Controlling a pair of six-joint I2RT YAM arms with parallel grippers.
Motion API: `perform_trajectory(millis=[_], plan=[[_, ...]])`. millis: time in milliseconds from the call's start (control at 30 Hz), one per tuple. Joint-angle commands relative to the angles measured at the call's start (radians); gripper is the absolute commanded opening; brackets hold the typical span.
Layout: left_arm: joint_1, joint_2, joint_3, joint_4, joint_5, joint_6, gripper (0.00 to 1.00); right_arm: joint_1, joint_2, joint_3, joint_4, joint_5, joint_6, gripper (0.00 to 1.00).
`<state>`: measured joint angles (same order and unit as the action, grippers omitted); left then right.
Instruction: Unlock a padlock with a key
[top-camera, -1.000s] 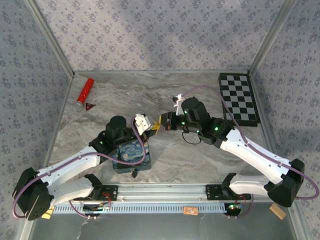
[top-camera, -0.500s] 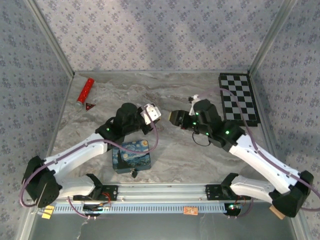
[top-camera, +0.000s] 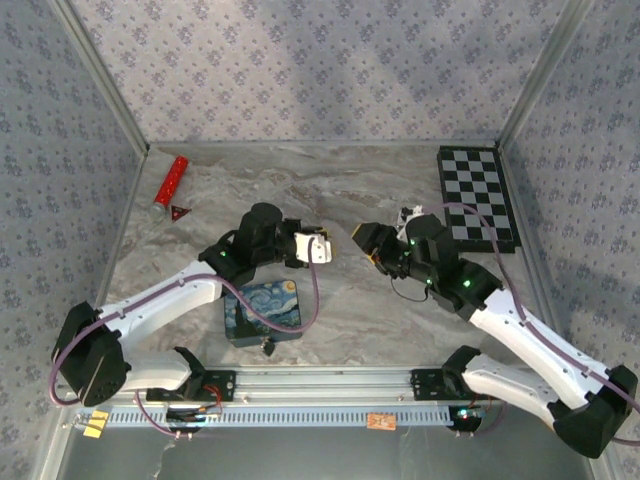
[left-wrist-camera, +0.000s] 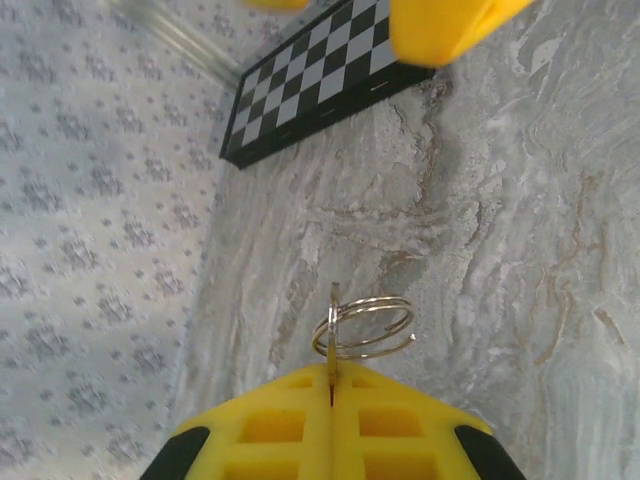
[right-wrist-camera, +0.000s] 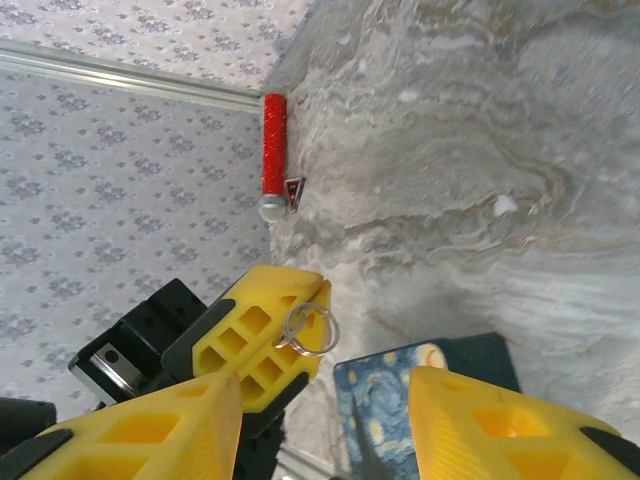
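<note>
My left gripper (left-wrist-camera: 331, 372) is shut on the key (left-wrist-camera: 333, 325), whose thin blade stands edge-on between the yellow pads with a silver split ring (left-wrist-camera: 363, 327) hanging from it. In the top view the left gripper (top-camera: 333, 249) is held above mid-table, facing my right gripper (top-camera: 364, 246) across a small gap. The right gripper (right-wrist-camera: 325, 400) is open and holds nothing; beyond it I see the left fingers (right-wrist-camera: 262, 335) and the ring (right-wrist-camera: 310, 328). The padlock (top-camera: 268, 346), a tiny dark lump, lies at the near edge of the blue painted tin (top-camera: 263, 311).
A red cylinder (top-camera: 170, 180) and a small dark-red triangle (top-camera: 180, 211) lie at the far left. A checkered board (top-camera: 478, 197) lies at the far right corner. Patterned walls close the table on three sides; a rail runs along the near edge.
The two grippers were touching left of centre a second ago. The right gripper has opened and drawn back to the right. The left gripper has swung right with the key.
</note>
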<state>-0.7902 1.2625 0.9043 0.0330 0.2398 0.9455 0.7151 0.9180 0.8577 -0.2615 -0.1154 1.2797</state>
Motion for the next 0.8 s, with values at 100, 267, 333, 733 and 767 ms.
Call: perform_trajectory(millis=[100, 267, 333, 733, 767], plan=[[-0.004, -0.011, -0.008, 0.034, 0.092, 0.146, 0.00, 0.031, 0.025, -0.037, 0.124, -0.016, 0.149, 0.43], [-0.010, -0.012, -0.033, 0.083, 0.091, 0.162, 0.00, 0.049, 0.061, -0.030, 0.157, -0.025, 0.171, 0.38], [-0.014, -0.012, -0.032, 0.076, 0.103, 0.167, 0.00, 0.056, 0.072, -0.027, 0.167, -0.025, 0.173, 0.36], [-0.019, -0.014, -0.033, 0.079, 0.106, 0.183, 0.00, 0.067, 0.105, -0.034, 0.165, -0.023, 0.181, 0.27], [-0.018, -0.014, -0.034, 0.082, 0.103, 0.183, 0.00, 0.069, 0.108, -0.033, 0.163, -0.024, 0.181, 0.27]])
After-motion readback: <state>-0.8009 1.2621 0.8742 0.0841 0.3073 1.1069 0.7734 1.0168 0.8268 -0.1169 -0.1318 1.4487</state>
